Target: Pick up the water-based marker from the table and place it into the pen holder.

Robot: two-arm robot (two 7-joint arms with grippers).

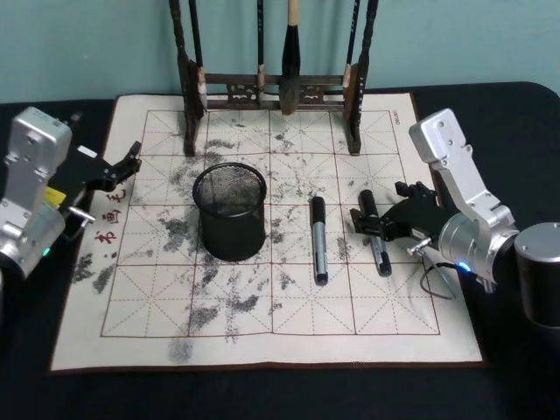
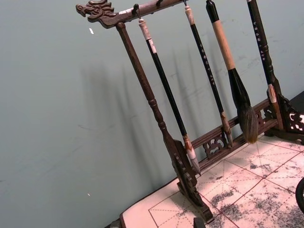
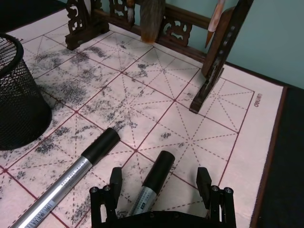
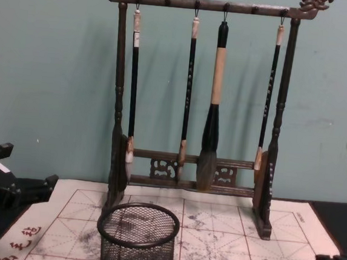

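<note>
Right claw (image 3: 160, 176) astride the water-based marker (image 1: 381, 255) on the mat (image 1: 289, 319).
The right claw is spread wide and grips nothing, with a finger on each side of the marker's black cap, touching neither side. The marker lies flat at 3 o'clock from the pen holder (image 1: 232, 234), and a second marker (image 1: 318, 239) lies between them. The left claw (image 1: 125, 166), also spread and empty, hangs at the mat's 9 o'clock edge.

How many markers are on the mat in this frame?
2. One marker lies just right of the pen holder, apart from it; the other marker lies farther right, between the open fingers of the right gripper. The left gripper sits by the mat.
</note>
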